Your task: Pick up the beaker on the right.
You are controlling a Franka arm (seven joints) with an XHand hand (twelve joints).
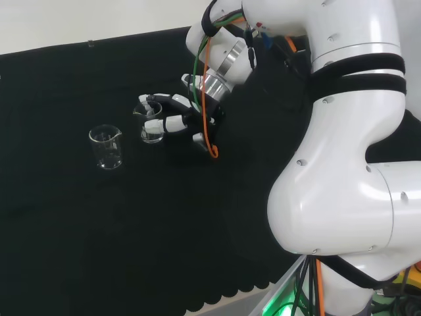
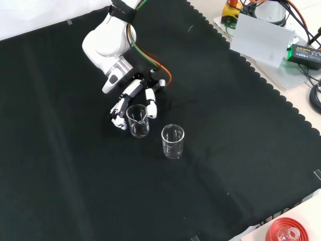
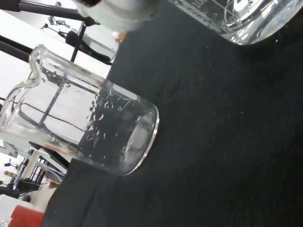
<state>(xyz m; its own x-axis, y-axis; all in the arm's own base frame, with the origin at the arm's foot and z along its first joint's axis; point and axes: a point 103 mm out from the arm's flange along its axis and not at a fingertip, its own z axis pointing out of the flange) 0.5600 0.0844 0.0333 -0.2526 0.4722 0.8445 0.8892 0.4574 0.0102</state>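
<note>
Black cloth (image 2: 75, 175) covers most of the bench, scalloped along its edge, and two clear glass beakers stand upright on it with nothing visible inside. From where the head camera looks, the hand (image 1: 176, 117) has its black-and-white fingers curled around the nearer beaker (image 1: 151, 125), one set above the rim and one lower along the wall, so the glass sits right in its grasp, base apparently on the cloth. From the front the same beaker (image 2: 139, 120) stands just below the fingertips (image 2: 150, 109), which bracket it on either side. The other beaker (image 2: 172, 141) stands apart from the hand, just beyond the held one and clear of the fingers; it is the one out to the left in the head view (image 1: 106, 147). Close past the palm, the wrist view shows that spare beaker (image 3: 85, 127) large, with its pouring lip and printed scale, and the curved base of the grasped one (image 3: 236, 23) at the picture's edge. I'd judge this glass light and rigid but smooth, slippery and breakable, so the sensible hold is around the straight wall at mid-height, thumb opposite fingers, away from the thin rim and spout, lifting straight up so it doesn't tip or knock its neighbour.
</note>
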